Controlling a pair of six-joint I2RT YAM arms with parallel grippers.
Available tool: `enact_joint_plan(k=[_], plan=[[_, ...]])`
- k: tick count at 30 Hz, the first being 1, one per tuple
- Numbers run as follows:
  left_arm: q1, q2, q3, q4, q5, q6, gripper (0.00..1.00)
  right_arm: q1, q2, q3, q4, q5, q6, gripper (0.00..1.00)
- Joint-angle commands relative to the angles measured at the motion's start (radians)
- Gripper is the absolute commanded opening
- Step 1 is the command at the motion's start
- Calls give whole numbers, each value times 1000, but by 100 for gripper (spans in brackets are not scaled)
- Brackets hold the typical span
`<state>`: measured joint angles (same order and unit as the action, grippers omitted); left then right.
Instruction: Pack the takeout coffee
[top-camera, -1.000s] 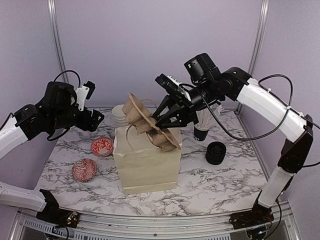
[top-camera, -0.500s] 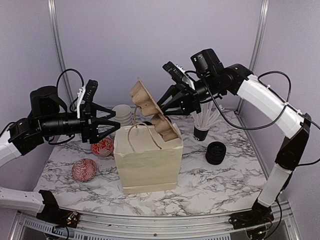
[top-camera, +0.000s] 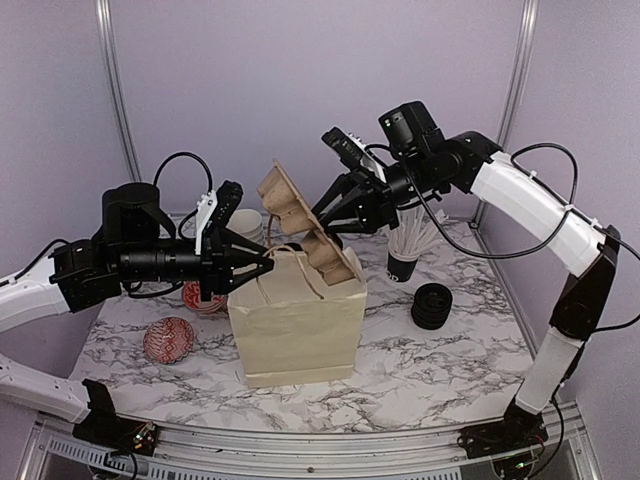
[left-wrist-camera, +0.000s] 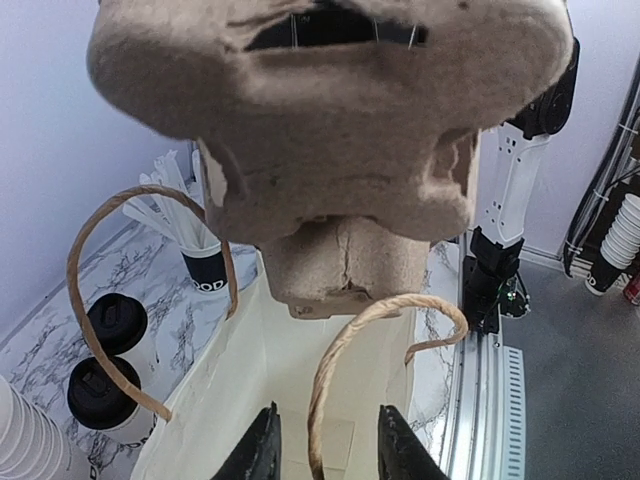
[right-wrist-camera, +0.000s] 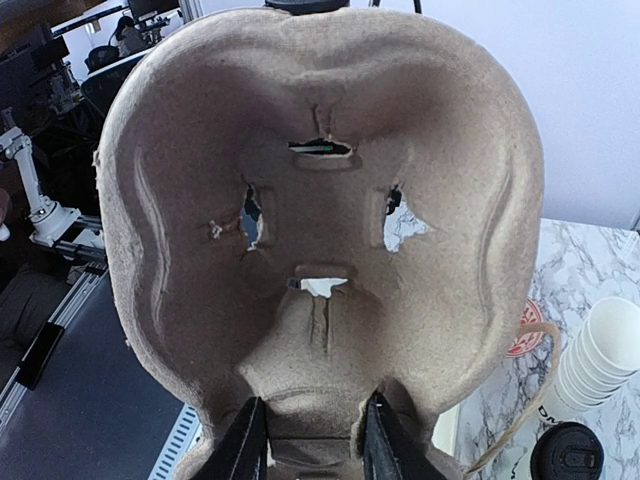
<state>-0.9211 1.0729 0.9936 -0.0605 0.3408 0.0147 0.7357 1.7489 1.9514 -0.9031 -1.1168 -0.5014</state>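
Left wrist: carrier (left-wrist-camera: 330, 130) above bag (left-wrist-camera: 245, 375), coffees (left-wrist-camera: 97, 388)

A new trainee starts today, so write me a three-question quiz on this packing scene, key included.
1. True or false: the cup carrier is held level.
2. Which hand grips the carrier? A left, B right, C neither.
3. Fill in: the left hand has its fingers on either side of the paper bag's ___.
Key: 1 false, it hangs steeply tilted over the open bag. 2 B, the right hand. 3 handle.
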Motion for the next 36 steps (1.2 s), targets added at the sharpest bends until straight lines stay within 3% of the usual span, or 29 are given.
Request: enact_joint_plan(k=[1, 3, 7, 27, 29, 33, 36], plan=[[-24, -8, 11, 51, -7, 16, 19, 4, -19, -24, 43, 20, 36, 31], [-35, -17, 7, 51, -3, 16, 9, 4, -22, -43, 57, 45, 50, 31], [-71, -37, -4, 47, -12, 25, 3, 5, -22, -85, 78, 80, 78, 31], [-222, -41, 68, -61, -163, 97, 6, 135, -46, -174, 1, 400, -62, 31], [-235, -31, 89, -87, -173, 97, 10, 141, -46, -174, -22, 426, -86, 31], [-272, -24, 125, -118, -221, 102, 38, 154, -40, -165, -88, 480, -134, 30], [-291, -50, 173, -134, -218, 98, 48, 176, -31, -150, -145, 530, -164, 30]])
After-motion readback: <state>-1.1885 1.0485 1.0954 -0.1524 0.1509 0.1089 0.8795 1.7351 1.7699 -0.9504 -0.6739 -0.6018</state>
